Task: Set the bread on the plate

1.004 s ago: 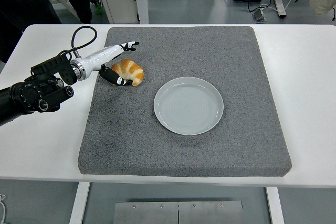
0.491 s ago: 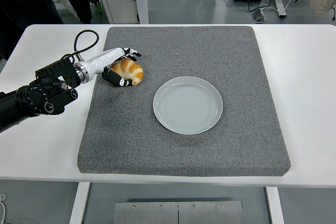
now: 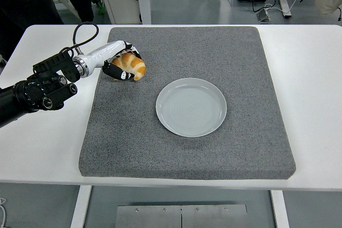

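Observation:
A golden-brown bread roll (image 3: 131, 65) is at the far left of the grey mat (image 3: 187, 142). My left hand (image 3: 122, 62) is wrapped around it, fingers curled over its top and thumb under its near side. The roll looks slightly raised off the mat. A round white plate (image 3: 191, 107), with nothing on it, lies in the middle of the mat, to the right of and nearer than the bread. The right arm does not show.
The mat covers most of the white table (image 3: 315, 78). My left forearm with its cable (image 3: 80, 36) stretches over the table's left part. Legs and shoes of people and furniture bases stand beyond the far edge.
The left hand has shut around the bread and lifted it a little, moving it slightly up and away from where it lay.

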Controlling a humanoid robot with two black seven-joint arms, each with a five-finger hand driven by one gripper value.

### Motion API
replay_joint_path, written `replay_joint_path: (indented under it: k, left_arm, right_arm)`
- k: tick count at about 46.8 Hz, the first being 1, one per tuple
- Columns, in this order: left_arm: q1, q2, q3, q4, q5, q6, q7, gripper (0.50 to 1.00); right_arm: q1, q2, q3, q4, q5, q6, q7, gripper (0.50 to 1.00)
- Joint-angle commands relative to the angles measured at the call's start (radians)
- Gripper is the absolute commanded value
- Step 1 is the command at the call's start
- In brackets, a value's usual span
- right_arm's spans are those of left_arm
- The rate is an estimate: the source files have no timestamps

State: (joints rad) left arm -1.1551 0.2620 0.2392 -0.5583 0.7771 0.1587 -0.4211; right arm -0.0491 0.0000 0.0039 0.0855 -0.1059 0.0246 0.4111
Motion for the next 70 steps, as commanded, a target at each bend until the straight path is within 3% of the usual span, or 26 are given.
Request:
replay_joint_path:
  k: [1, 15, 33, 42, 53, 58, 63, 70]
  left_arm:
    - [-0.009, 0.003, 0.000, 0.000, -0.001, -0.001, -0.001, 0.500]
    - [-0.110, 0.043, 0.002, 0.000, -0.033, -0.010, 0.008, 0.500]
    - [-0.320, 0.079, 0.002, 0.000, -0.064, -0.123, 0.025, 0.500]
    - [-0.390, 0.054, 0.000, -0.005, -0.070, -0.137, 0.025, 0.500]
    - [-0.463, -0.043, -0.001, -0.025, -0.068, -0.134, 0.013, 0.500]
    - [-0.471, -0.072, 0.002, -0.083, -0.065, -0.133, -0.008, 0.500]
    - [-0.466, -0.070, 0.002, -0.208, -0.053, -0.113, -0.018, 0.500]
    - [-0.440, -0.063, 0.014, -0.376, -0.003, -0.012, -0.025, 0.500]
  right_arm:
    - [0.000, 0.000, 0.001, 0.000, 0.000, 0.000, 0.000, 1.000]
    - [0.002, 0.000, -0.001, 0.002, 0.000, -0.002, 0.000, 1.000]
    - [0.002, 0.000, 0.001, 0.003, 0.000, -0.002, 0.000, 1.000]
    - [0.002, 0.000, 0.001, 0.005, 0.000, 0.000, 0.000, 1.000]
    - [0.003, 0.000, 0.001, 0.005, 0.000, 0.000, 0.000, 1.000]
    - [0.008, 0.000, 0.001, 0.005, 0.000, 0.000, 0.000, 1.000]
    - [0.008, 0.000, 0.001, 0.005, 0.000, 0.000, 0.000, 1.000]
    - [0.008, 0.000, 0.001, 0.005, 0.000, 0.000, 0.000, 1.000]
